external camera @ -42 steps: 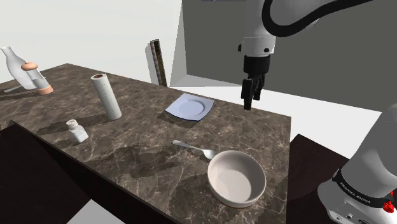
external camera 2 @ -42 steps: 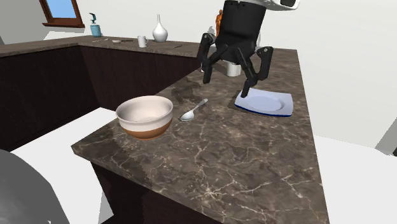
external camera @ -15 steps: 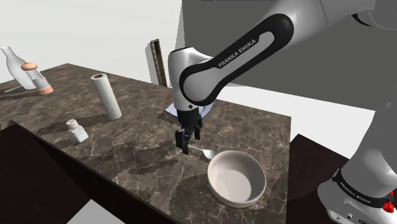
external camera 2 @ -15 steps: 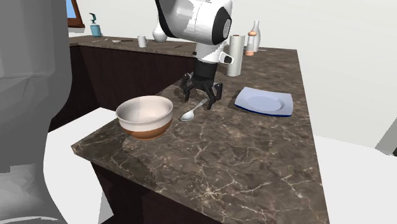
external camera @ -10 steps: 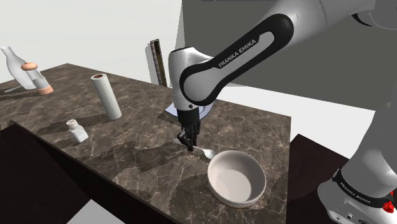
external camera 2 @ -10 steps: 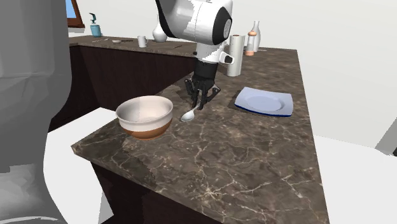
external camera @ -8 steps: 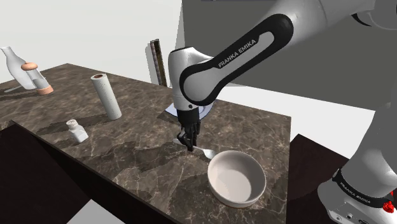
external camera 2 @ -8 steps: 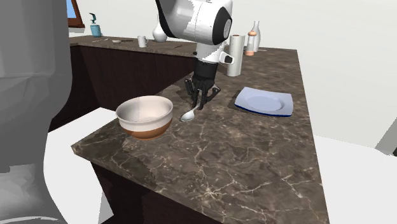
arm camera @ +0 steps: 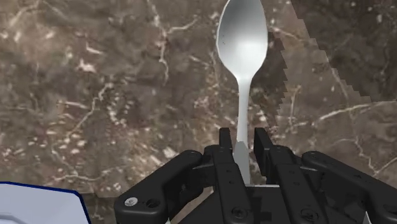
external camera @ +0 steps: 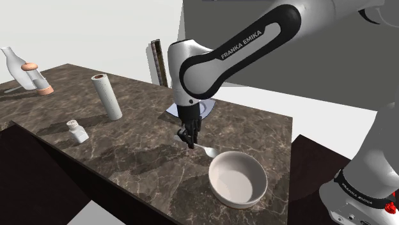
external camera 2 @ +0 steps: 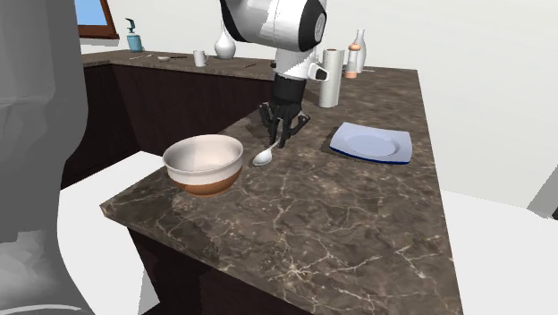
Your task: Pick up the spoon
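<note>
Brown veined stone forms the worktop [external camera 2: 349, 224]. The silver-grey spoon [arm camera: 242, 38] is over its middle, between the bowl [external camera 2: 204, 164] and the blue-rimmed square plate [external camera 2: 373, 142]. The black hand [arm camera: 242, 137] points down at the spoon's handle end. The wrist view makes the grip plain: the two fingers [arm camera: 225, 156] press on either side of the thin handle, pinching it, while the spoon's bowl end juts out ahead of them above the stone. That view also catches one corner of the plate beside the hand. Whether the spoon's bowl end touches the worktop or sits just clear of it cannot be told.

The shoulder view shows the white arm [external camera: 236, 51] bending down in front of the plate and hiding most of it, with the spoon's bowl end close to the bowl's rim. It also takes in an upright white paper-towel roll [external camera: 106, 96], a small white shaker [external camera: 78, 131] nearer the front edge, and a clear bottle [external camera: 35, 78] with orange bands at the far corner. The second exterior view looks from the opposite side and shows the whole plate and the bowl's brown lower band. Behind them, on a second worktop, it shows a white vase [external camera 2: 225, 42] and a mug [external camera 2: 200, 58].
</note>
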`<state>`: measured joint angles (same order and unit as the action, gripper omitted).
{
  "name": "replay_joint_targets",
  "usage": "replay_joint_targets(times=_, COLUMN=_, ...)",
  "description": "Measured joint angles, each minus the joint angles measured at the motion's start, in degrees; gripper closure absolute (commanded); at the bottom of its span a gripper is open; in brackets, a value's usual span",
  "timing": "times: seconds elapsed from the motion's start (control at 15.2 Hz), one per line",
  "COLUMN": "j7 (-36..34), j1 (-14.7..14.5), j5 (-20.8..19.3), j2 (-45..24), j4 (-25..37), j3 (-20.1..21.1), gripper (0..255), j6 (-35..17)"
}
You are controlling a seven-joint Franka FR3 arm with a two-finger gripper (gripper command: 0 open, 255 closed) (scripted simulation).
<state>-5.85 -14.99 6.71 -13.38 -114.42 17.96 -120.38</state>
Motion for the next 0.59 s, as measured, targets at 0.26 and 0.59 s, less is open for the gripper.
replay_joint_targets(times=0.26, j7=-0.01, j1=0.21, j5=0.38, j2=1.67, j4=1.03, j3=0.08, gripper=255, j6=2.66)
replay_joint_targets(times=0.59, j7=-0.28, j1=0.32, j5=0.62, j2=3.08, j4=3.16, j3=0.15, gripper=255, j6=6.13)
